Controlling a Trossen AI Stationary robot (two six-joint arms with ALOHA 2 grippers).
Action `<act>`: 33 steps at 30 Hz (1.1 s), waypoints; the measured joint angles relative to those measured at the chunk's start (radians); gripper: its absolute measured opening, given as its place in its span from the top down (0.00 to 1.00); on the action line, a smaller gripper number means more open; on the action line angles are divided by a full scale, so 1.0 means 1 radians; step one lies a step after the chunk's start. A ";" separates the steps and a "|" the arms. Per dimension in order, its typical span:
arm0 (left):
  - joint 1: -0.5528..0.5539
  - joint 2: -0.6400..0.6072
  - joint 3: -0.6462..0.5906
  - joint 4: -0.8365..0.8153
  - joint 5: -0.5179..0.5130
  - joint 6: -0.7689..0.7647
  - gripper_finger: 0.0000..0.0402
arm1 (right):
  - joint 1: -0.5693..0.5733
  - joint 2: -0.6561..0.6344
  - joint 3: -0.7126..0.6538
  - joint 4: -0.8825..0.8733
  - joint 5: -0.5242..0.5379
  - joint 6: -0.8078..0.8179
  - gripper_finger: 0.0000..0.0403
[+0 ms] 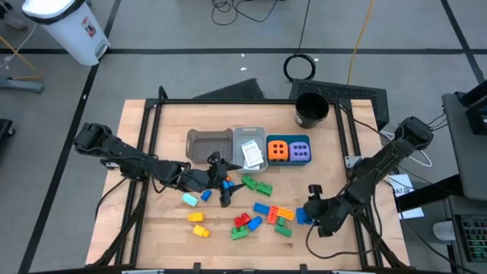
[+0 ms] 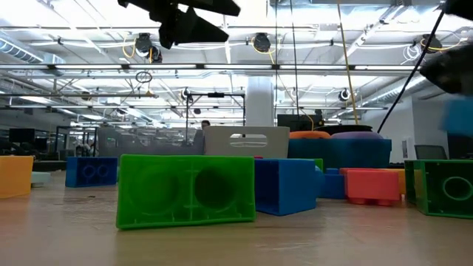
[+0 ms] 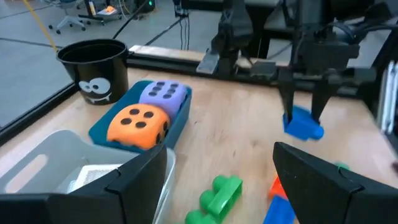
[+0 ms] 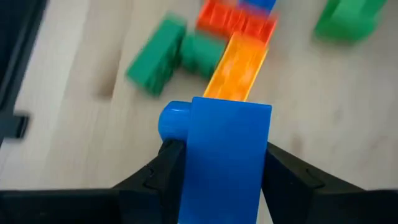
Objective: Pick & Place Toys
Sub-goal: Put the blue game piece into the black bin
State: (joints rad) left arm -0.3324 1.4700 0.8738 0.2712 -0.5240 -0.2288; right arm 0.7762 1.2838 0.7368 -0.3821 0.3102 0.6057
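Note:
My right gripper (image 1: pixel 305 215) is at the near right of the table, shut on a blue brick (image 4: pixel 227 155). In the left wrist view the same brick (image 3: pixel 303 123) shows below its fingers. My left gripper (image 1: pixel 227 183) hovers open near the table's middle, just in front of the clear bin (image 1: pixel 247 148), with nothing between its fingers (image 3: pixel 140 171). Loose bricks lie between the two grippers: green (image 1: pixel 255 184), blue (image 1: pixel 262 208), orange (image 1: pixel 280 213) and red. An orange dotted cube (image 3: pixel 138 126) and a purple one (image 3: pixel 163 96) sit in the teal bin (image 1: pixel 288 151). My right gripper pinches the blue brick between its two fingers, on two opposite flat sides (image 4: pixel 193 168). A round stud (image 4: pixel 174 121) sticks out past one finger. The fingers slant down from the table's right side. The brick hangs clear of the table (image 3: pixel 303 123).
A grey bin (image 1: pixel 209 144) stands left of the clear bin. A black round cup (image 1: pixel 311 109) stands at the far right, behind the teal bin. A teal brick (image 1: pixel 189 199) lies near the left arm. A black frame runs along the table's edges (image 1: pixel 152 137).

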 joint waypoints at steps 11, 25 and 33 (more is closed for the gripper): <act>0.037 0.224 0.000 0.474 0.075 -0.023 0.26 | -0.148 -0.043 0.001 0.245 0.421 -0.571 0.59; 0.106 0.311 0.049 0.480 0.186 -0.194 0.26 | -0.302 0.044 0.002 0.569 0.391 -0.924 0.59; 0.101 0.311 0.130 0.287 0.189 -0.226 0.26 | -0.305 0.106 0.002 0.688 0.391 -1.001 0.59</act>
State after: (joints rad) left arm -0.2310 1.7813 1.0038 0.5581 -0.3348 -0.4552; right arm 0.4713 1.3903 0.7387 0.3055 0.7014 -0.3949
